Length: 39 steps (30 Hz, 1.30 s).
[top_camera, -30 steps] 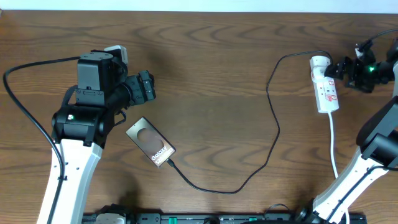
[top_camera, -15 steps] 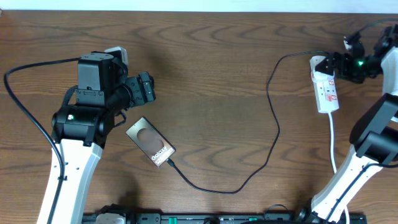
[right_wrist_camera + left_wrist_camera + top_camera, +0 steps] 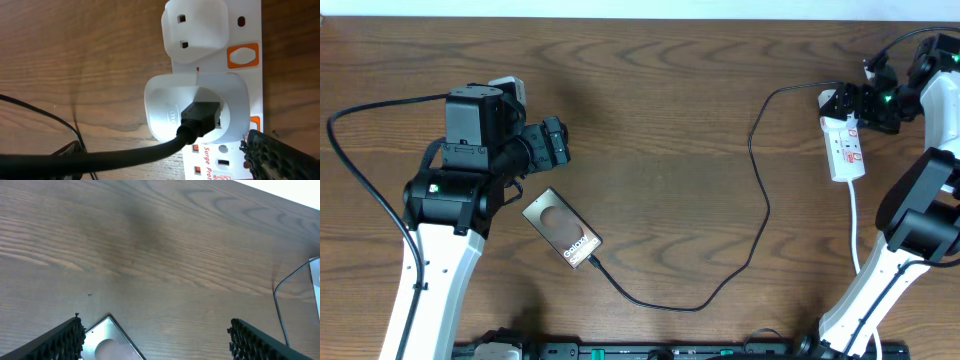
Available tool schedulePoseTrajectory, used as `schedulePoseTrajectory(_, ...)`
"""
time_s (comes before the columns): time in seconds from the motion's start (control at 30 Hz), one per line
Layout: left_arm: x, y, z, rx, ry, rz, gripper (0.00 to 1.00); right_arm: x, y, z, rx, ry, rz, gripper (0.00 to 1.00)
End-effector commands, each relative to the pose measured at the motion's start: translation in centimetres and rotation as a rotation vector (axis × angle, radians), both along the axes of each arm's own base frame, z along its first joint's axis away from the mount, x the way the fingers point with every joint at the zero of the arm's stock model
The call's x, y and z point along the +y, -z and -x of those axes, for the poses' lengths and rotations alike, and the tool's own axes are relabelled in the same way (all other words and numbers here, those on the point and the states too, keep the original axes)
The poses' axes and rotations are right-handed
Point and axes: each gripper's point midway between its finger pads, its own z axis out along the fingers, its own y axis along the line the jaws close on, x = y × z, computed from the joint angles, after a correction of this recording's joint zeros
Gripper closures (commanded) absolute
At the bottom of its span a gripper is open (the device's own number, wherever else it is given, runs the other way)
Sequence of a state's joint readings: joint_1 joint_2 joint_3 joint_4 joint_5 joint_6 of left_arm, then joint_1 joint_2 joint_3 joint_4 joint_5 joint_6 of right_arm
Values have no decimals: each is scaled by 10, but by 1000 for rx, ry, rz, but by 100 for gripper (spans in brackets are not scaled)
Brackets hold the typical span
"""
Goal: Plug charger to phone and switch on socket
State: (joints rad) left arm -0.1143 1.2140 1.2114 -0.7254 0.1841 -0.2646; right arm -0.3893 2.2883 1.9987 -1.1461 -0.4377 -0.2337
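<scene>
The phone [image 3: 562, 229] lies face up at the left-centre of the table; one corner shows in the left wrist view [image 3: 107, 340]. The charger cable [image 3: 765, 205] runs from the phone's lower end in a long loop to a white adapter [image 3: 197, 112] on the socket [image 3: 845, 145]. Its black connector sits in that adapter. My left gripper [image 3: 556, 140] is open and empty, hovering high up behind the phone [image 3: 155, 347]. My right gripper [image 3: 848, 103] is open over the socket's far end, its fingers on either side of the adapter and cable [image 3: 170, 165].
The socket [image 3: 250, 30] has orange switches [image 3: 243, 55] beside each outlet and a second white plug [image 3: 197, 30] at its far end. Its white cord [image 3: 857, 235] runs toward the table's front. The right arm's base [image 3: 880, 290] stands at the front right.
My right gripper has moved left and a little farther back, from beside the socket to over its far end. The left arm, phone and cable have not moved.
</scene>
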Motion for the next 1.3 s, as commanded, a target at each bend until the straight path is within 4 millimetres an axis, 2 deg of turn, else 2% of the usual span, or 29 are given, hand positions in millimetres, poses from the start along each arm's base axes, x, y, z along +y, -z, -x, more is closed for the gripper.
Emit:
schedulePoseTrajectory(0.0,0,-13,-3,-34,3,-10,10,2,6,2,28,12,9,1)
schedulePoseTrajectory(0.13,0,-13,-3,-34,3,-10,10,-7,9,3,42,29,58,1)
schedulePoseTrajectory(0.63,0,-9,1,-12,3,-12,10,-4,9,0,38,39,40,1)
schedulePoseTrajectory(0.83,0,-9,1,-12,3,-12,10,5,15,0,42,31,-17,1)
schedulePoseTrajectory(1.27,1,-9,1,-12,3,-12,10,41,50,8,111,-11,-81,1)
